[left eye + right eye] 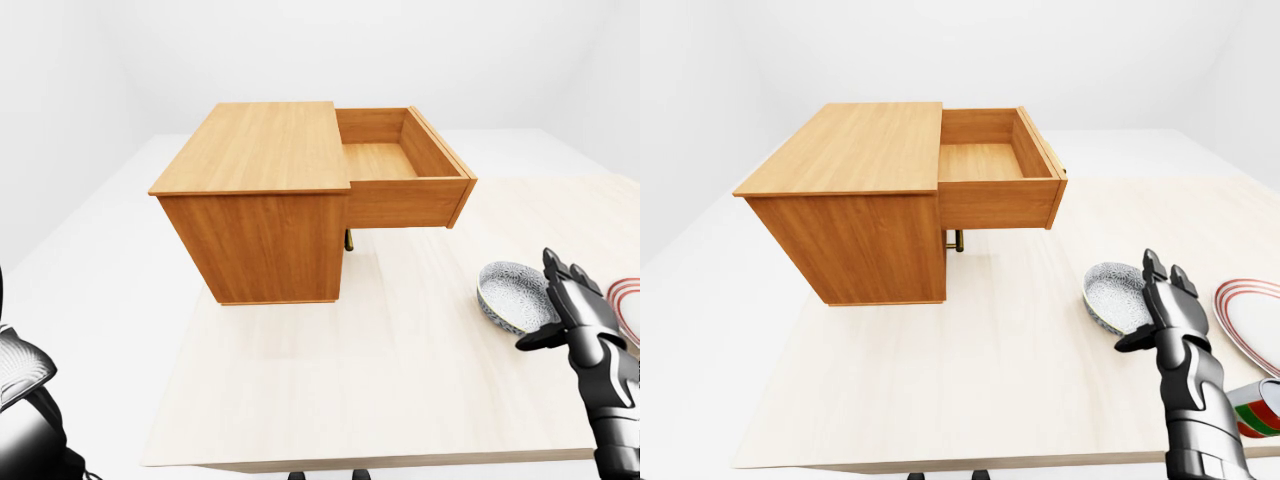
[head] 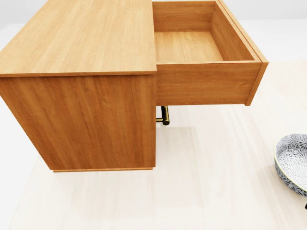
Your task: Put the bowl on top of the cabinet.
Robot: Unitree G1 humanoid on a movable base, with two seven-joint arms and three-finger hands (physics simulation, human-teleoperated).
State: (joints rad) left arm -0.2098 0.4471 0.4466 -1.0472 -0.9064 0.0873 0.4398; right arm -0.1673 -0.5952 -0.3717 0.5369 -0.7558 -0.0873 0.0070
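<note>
The patterned grey-white bowl (image 1: pixel 513 296) lies tilted on the pale table (image 1: pixel 380 370) at the right of the left-eye view; the head view catches it at its right edge as the bowl (image 2: pixel 292 163). My right hand (image 1: pixel 563 305) stands upright just to the right of the bowl, fingers open against its rim and not closed round it. The wooden cabinet (image 1: pixel 255 190) sits at upper left, its flat top (image 1: pixel 262 145) bare. Its drawer (image 1: pixel 400 165) is pulled out to the right and holds nothing. My left hand does not show; only a left arm part (image 1: pixel 20 375) appears at lower left.
A white plate with red rings (image 1: pixel 1255 320) lies at the table's right edge, beyond my right hand. A red-and-green striped cup (image 1: pixel 1260 410) sits below it. A brass fitting (image 2: pixel 164 116) hangs beneath the open drawer. The table's near edge runs along the bottom.
</note>
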